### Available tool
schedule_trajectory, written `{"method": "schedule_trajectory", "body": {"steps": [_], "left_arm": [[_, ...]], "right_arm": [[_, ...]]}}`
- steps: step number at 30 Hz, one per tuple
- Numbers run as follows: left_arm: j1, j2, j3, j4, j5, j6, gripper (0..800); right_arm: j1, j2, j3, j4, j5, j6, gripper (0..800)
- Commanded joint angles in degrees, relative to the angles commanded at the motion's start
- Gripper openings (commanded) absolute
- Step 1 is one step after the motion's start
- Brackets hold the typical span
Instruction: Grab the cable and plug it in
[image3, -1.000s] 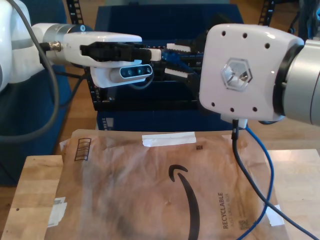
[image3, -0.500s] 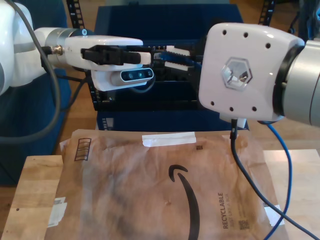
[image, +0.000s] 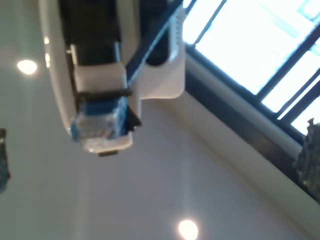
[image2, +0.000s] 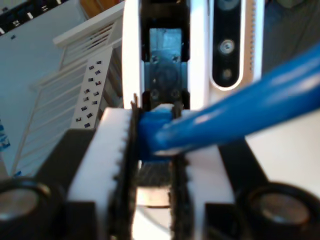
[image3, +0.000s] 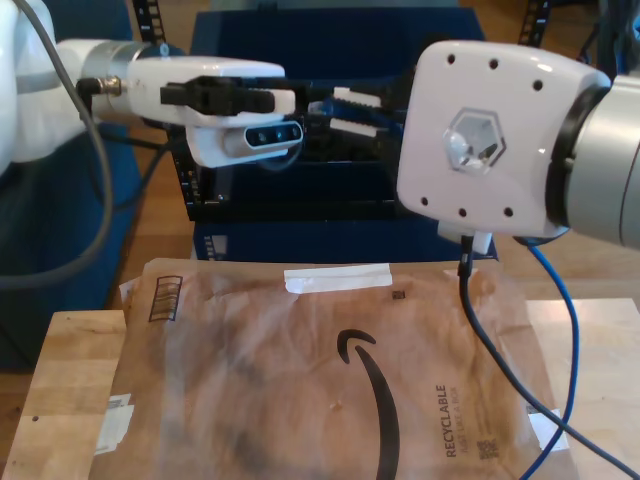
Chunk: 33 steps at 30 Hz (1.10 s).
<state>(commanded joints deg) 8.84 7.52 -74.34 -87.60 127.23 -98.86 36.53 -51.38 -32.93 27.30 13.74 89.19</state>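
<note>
Toward twelve o'clock in the exterior view, above the bench (image3: 70, 380), my two pincers met nose to nose. My first pincer (image3: 298, 100), reaching in from ten o'clock of that view, looked closed on the pale blue plug (image: 97, 122) of the cable (image3: 572, 340). My second pincer (image2: 152, 155), coming from two o'clock in the exterior view, was clamped on the blue cord just behind that plug, the toothed pads (image2: 117, 165) squeezing it. From there the cable dropped past four o'clock, beside a brown paper mailer (image3: 330, 380) lying flat on the bench.
</note>
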Motion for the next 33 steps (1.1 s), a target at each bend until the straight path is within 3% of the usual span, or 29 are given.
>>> {"method": "schedule_trajectory", "body": {"steps": [3, 6, 13, 19, 23, 33], "left_arm": [[2.6, 0.0, -2.5, 0.4, -1.0, 0.0, 797], [6.2, 0.0, -4.9, 5.5, -2.6, 0.2, 797], [9.3, -1.4, -10.5, 30.4, -5.3, 0.5, 797], [10.1, -5.6, -11.0, 48.8, -5.4, 1.9, 797], [12.1, -6.7, -11.0, 56.7, -5.4, 7.6, 797], [22.6, -8.7, -7.5, 71.3, -5.3, 24.4, 800]], "right_arm": [[-2.2, 1.1, -0.1, -0.1, 0.4, 0.3, 4], [-5.1, 1.8, 0.2, -0.3, 0.7, 0.3, 4], [-11.3, 1.8, -0.3, -0.6, 8.3, 0.3, 4], [-20.8, 1.9, -0.3, -0.5, 20.0, 0.3, 4], [-27.5, 5.5, -1.6, -0.7, 26.5, 0.2, 4], [-29.9, 17.1, -10.1, -5.7, 44.7, 0.6, 4]]}}
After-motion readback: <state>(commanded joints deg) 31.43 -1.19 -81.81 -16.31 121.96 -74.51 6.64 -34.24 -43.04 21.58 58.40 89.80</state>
